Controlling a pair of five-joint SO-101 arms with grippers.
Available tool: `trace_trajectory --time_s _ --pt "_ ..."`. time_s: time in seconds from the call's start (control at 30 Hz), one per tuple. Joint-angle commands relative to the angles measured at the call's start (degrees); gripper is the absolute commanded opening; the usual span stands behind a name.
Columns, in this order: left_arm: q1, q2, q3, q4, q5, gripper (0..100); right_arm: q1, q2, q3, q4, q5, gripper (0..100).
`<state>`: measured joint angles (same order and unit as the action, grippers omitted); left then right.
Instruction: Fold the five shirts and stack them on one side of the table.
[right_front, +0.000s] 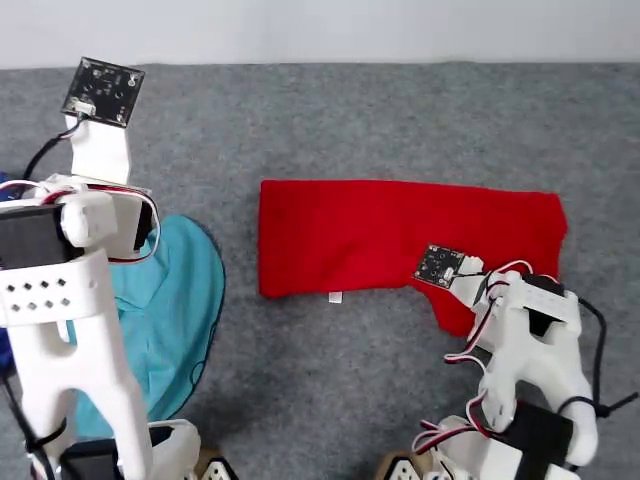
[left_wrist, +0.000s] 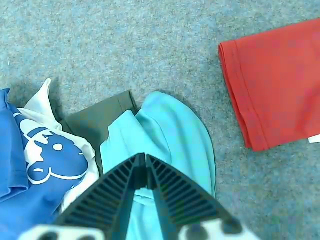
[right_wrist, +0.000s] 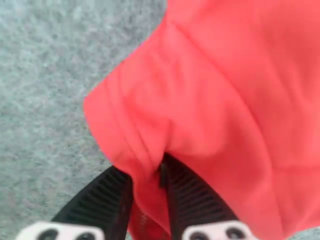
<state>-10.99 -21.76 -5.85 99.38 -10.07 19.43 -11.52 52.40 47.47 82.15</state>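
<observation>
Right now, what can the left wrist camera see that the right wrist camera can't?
Left wrist view's own: the shut left hand over a teal shirt, a dark green shirt partly under it, plus a blue shirt and white cloth beside them. Right wrist view's own: the right hand pinching a fold of the red shirt. Both share: the red shirt and the grey table cover.

Your left arm (right_front: 60, 320) and right arm (right_front: 535, 345) are showing white shells and black ribbed fingers (left_wrist: 180, 195). Red, white and black cables (right_front: 488, 285) are looping beside the right camera board (right_front: 441, 266).
</observation>
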Motion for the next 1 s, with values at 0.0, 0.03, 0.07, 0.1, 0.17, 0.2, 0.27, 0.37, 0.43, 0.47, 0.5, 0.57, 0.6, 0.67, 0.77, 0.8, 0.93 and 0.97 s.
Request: trace_trajectory --time_s 0.0,0.03,0.07,0.1,0.17,0.2,0.27,0.37,0.43,0.47,0.5,0.57,0.6,0.67,0.77,0.8,0.93,0.97 --pt "-0.35 -1.67 -0.22 0.97 -0.18 1 -0.84 -1.19 0.44 -0.13 0.09 1.1" --pt "-0.35 -1.67 -0.22 0.97 -0.18 1 -0.92 -1.89 0.44 -0.13 0.09 1.1" --pt "-0.35 -1.67 -0.22 0.97 -0.18 1 -1.01 -2.68 0.44 -0.13 0.09 1.1" --pt "-0.35 -1.67 -0.22 0.97 -0.18 1 -1.01 -3.65 0.44 -0.13 0.09 1.1" --pt "-0.26 -1.58 -0.22 0.97 -0.18 1 -1.19 -6.2 0.35 -0.13 0.26 1.1" --pt "-0.26 -1.58 -0.22 0.88 -0.18 1 -1.54 -7.34 -0.09 -0.04 0.26 1.1" --pt "-0.26 -1.58 -0.22 0.44 -0.18 1 -2.33 -9.36 -1.23 -0.04 0.26 1.1" --pt "-0.26 -1.58 -0.31 0.18 -0.18 1 -3.65 -11.03 -3.78 -0.04 0.26 1.1" --pt "-0.26 -1.49 -0.31 0.09 -0.26 1 -4.7 -11.03 -5.8 -0.04 0.26 1.1" --pt "-0.26 -1.49 -0.31 0.09 -0.35 1 -5.23 -11.03 -6.77 -0.04 0.26 1.1" --pt "-0.26 -1.49 -0.31 0.09 -0.44 1 -5.58 -11.03 -7.65 -0.04 0.26 1.1" --pt "-0.26 -1.49 -0.31 0.09 -0.44 1 -6.46 -11.03 -9.58 -0.13 0.26 1.1" --pt "-0.26 -1.49 -0.31 0.09 -0.44 1 -6.73 -11.03 -10.46 -0.13 0.26 1.1" --pt "-0.26 -1.49 -0.31 0.09 -0.53 1 -7.08 -10.95 -11.96 -0.66 0.18 1.3" --pt "-0.26 -1.49 -0.31 0.09 -0.53 1 -7.69 -9.89 -13.8 -0.75 0.18 1.3" --pt "-0.26 -1.49 -0.31 0.09 -0.53 1 -7.69 -8.75 -14.59 -0.75 0.26 1.3" --pt "-0.26 -1.49 -0.31 0.09 -0.53 1 -7.34 -1.8 -20.75 -0.57 0.09 1.3" --pt "-0.26 -1.49 -0.31 0.09 -0.53 1 -7.25 -0.04 -22.77 -0.22 0.09 1.3"
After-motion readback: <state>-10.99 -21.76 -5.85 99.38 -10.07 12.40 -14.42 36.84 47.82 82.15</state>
